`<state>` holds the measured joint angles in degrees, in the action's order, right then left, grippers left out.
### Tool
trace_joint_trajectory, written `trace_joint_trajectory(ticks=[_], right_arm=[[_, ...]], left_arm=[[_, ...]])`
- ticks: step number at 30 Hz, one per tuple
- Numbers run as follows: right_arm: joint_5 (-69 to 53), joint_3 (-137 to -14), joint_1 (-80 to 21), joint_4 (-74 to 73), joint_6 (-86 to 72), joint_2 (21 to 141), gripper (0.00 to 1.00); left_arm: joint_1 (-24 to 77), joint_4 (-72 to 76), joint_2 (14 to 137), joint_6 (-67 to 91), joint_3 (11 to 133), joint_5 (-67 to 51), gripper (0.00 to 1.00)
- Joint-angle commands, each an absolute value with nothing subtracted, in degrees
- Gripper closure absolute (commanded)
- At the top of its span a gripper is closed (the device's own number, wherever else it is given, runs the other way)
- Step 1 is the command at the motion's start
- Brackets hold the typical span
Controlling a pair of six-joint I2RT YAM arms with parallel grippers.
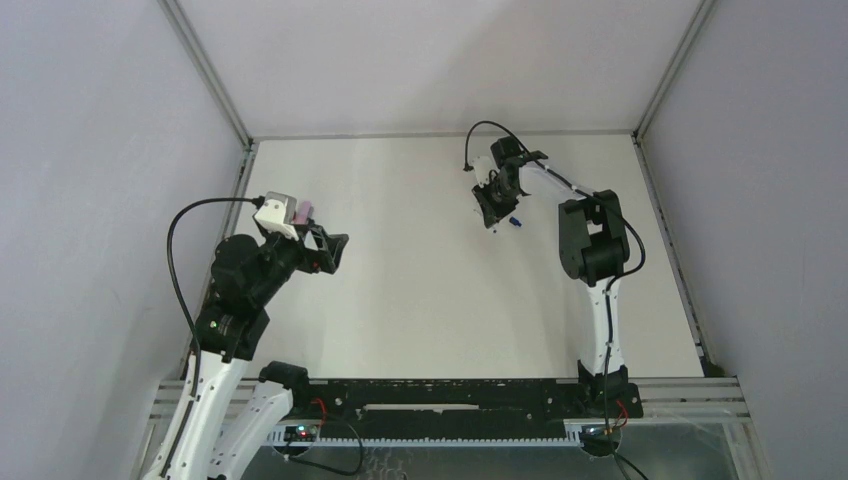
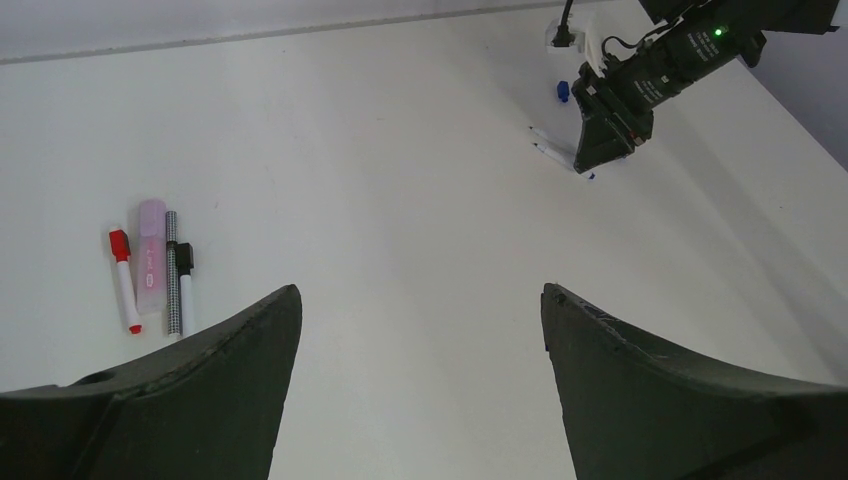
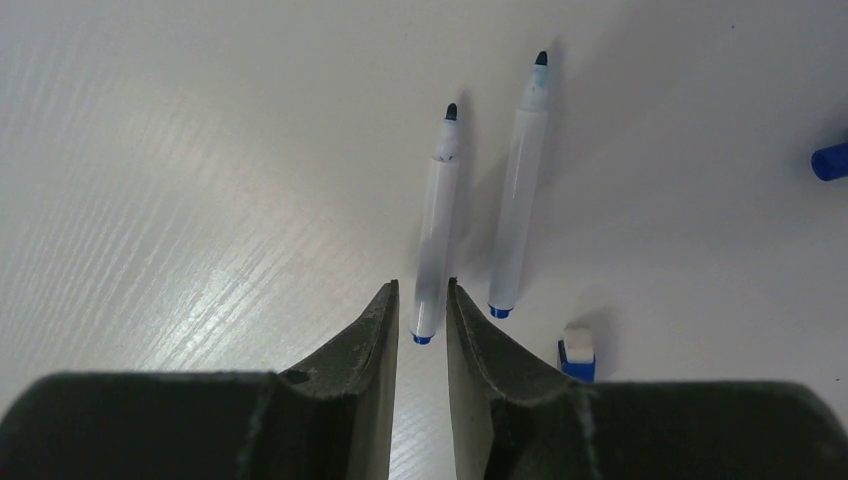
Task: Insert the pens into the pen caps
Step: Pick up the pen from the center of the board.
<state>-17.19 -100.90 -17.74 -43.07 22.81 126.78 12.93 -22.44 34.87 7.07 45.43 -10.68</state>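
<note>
Two uncapped blue-and-white pens lie side by side on the white table. My right gripper (image 3: 422,290) has its jaws narrowed onto the back end of the left pen (image 3: 437,215); the second pen (image 3: 520,190) lies just right of it. A blue cap with a white top (image 3: 577,355) lies by the right finger, and another blue cap (image 3: 830,161) lies at the far right edge. My left gripper (image 2: 418,290) is wide open and empty above bare table. To its left lie a red-capped pen (image 2: 125,282), a pink marker (image 2: 151,256), a grey stick pen (image 2: 172,272) and a black-capped pen (image 2: 184,275).
In the top view my right gripper (image 1: 490,215) is at the far middle of the table and my left gripper (image 1: 335,250) is at the left. Grey walls and metal rails (image 1: 245,160) bound the table.
</note>
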Motion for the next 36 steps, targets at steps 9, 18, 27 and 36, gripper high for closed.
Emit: trace_joint_trajectory(ticks=[9,18,27,36], right_arm=[[-13.6,-103.2,-19.0,-44.2,23.0,128.3,0.71],[-12.0,-103.0,-19.8,-45.3,24.7,129.2,0.86],[-16.9,-101.4,-19.7,-46.3,25.7,126.6,1.00],[-29.9,-92.4,-16.7,-43.0,24.1,116.3,1.00]], left_arm=[[12.4,-22.0,35.2,6.5,44.7,-10.9,0.08],[12.4,-22.0,35.2,6.6,44.7,-11.0,0.08],[12.5,-22.0,35.2,6.6,44.7,-11.0,0.07],[12.4,-21.5,34.7,6.9,44.4,-12.1,0.07]])
